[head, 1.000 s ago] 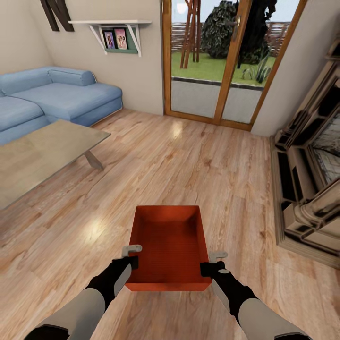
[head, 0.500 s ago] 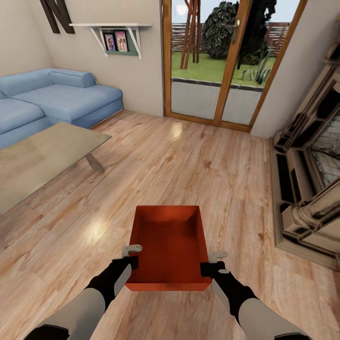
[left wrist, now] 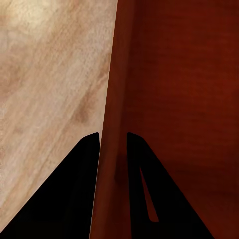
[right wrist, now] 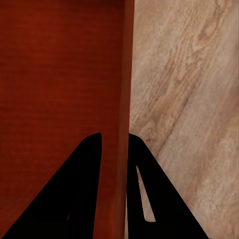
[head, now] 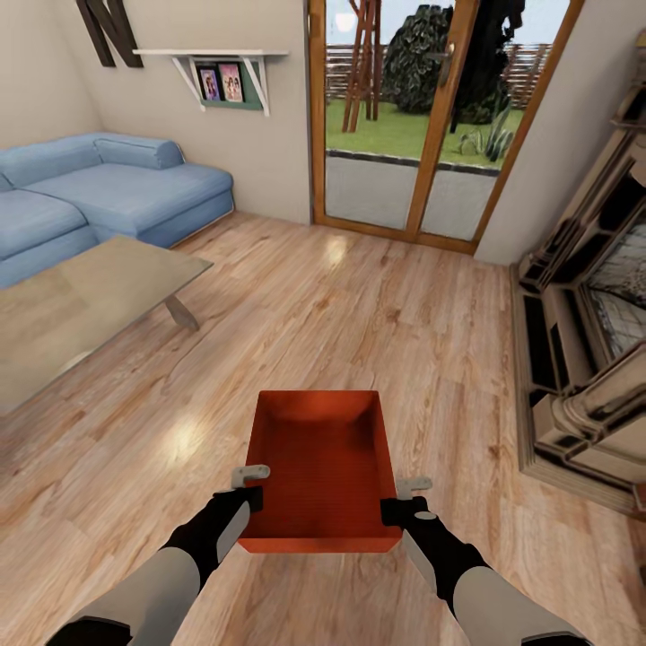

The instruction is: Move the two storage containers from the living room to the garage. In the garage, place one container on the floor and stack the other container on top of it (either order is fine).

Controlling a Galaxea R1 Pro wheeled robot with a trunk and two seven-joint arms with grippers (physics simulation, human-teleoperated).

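I carry one orange-red storage container (head: 323,467) in front of me above the light wood plank floor (head: 359,305) of the living room. My left gripper (head: 254,484) is shut on the container's left wall (left wrist: 117,99), one finger inside and one outside. The right wall (right wrist: 124,99) is pinched the same way by my right gripper (head: 399,499). The container is empty and held level.
A glass table (head: 81,305) and a blue corner sofa (head: 108,184) stand to the left. The fireplace (head: 583,341) lines the right side. Wood-framed glass doors (head: 422,117) are straight ahead, with a wall shelf (head: 220,72) to their left.
The view has shifted slightly: sofa, table and fireplace sit a little lower and nearer the middle of the picture. Both grippers keep the same hold on the container.
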